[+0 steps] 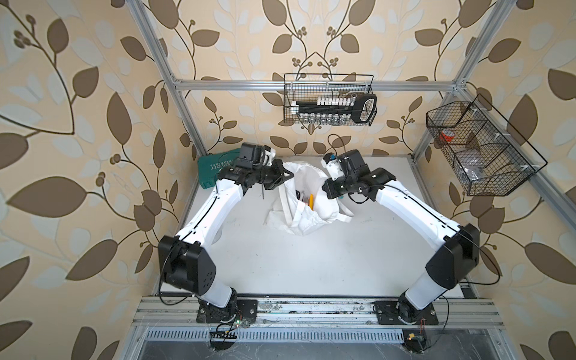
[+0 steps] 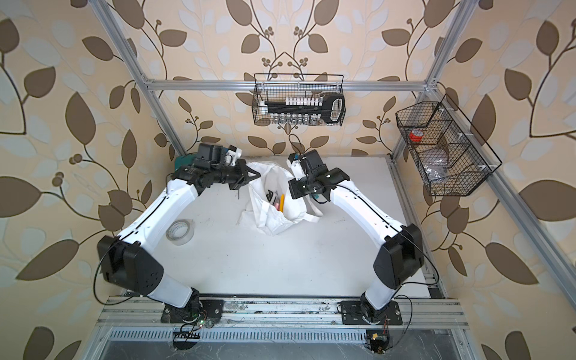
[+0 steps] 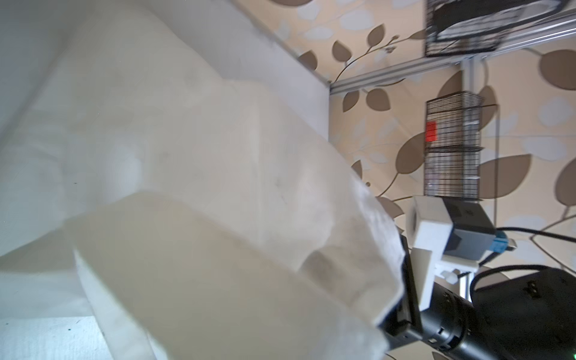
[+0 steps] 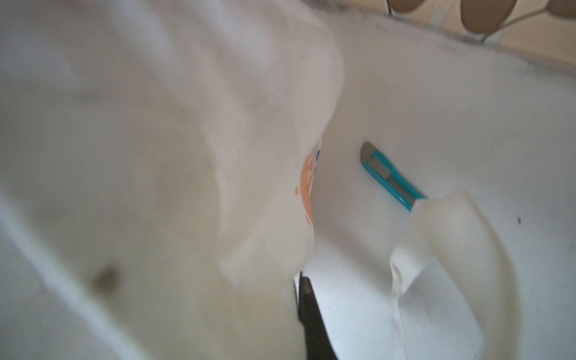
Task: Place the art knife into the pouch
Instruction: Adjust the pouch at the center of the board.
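Observation:
The pouch (image 1: 307,199) is a white cloth tote, slumped on the table with its mouth held open between my two grippers. My left gripper (image 1: 285,175) is shut on its left rim, and cloth (image 3: 218,249) fills much of the left wrist view and hides the jaws. My right gripper (image 4: 299,280) is shut on the right rim, one dark finger (image 4: 308,311) pressed against the cloth. The art knife (image 4: 389,176), teal with a grey slider, lies on the table outside the pouch, its end under a loop handle (image 4: 452,237). In both top views only a sliver of teal (image 1: 341,197) shows below the right wrist.
A yellow item (image 1: 311,201) and dark items lie inside the pouch. A green tool case (image 1: 215,170) sits at the back left behind the left arm. A tape roll (image 2: 180,232) lies beside the left forearm. Wire baskets hang on the back frame (image 1: 328,99) and the right frame (image 1: 480,149).

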Robot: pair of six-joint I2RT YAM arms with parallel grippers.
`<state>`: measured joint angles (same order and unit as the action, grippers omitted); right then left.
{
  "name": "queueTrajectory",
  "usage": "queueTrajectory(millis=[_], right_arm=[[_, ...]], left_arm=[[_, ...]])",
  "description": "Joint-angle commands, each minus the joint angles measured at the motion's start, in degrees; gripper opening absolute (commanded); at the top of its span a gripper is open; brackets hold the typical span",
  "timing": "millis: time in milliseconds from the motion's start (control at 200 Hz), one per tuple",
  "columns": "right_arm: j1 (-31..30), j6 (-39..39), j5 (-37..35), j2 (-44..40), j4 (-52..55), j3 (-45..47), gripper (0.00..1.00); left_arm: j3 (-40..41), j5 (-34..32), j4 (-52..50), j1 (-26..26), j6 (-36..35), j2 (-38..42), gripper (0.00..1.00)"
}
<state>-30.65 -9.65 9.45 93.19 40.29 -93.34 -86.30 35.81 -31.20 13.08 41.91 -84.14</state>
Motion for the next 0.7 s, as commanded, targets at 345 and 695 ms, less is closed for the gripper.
queueTrajectory(millis=[345,695], right_arm=[[-3.15,-3.57,10.69,-1.16,5.39,-8.61,0.0],[-2.46,1.39,1.93,10.41,9.54,-8.21,0.06]], left_arm=[[-2.44,-1.89,-4.26,-3.94,-2.98,11.26,0.0],[6.72,-3.46,2.26,-4.87,-0.98,6.05,0.0]])
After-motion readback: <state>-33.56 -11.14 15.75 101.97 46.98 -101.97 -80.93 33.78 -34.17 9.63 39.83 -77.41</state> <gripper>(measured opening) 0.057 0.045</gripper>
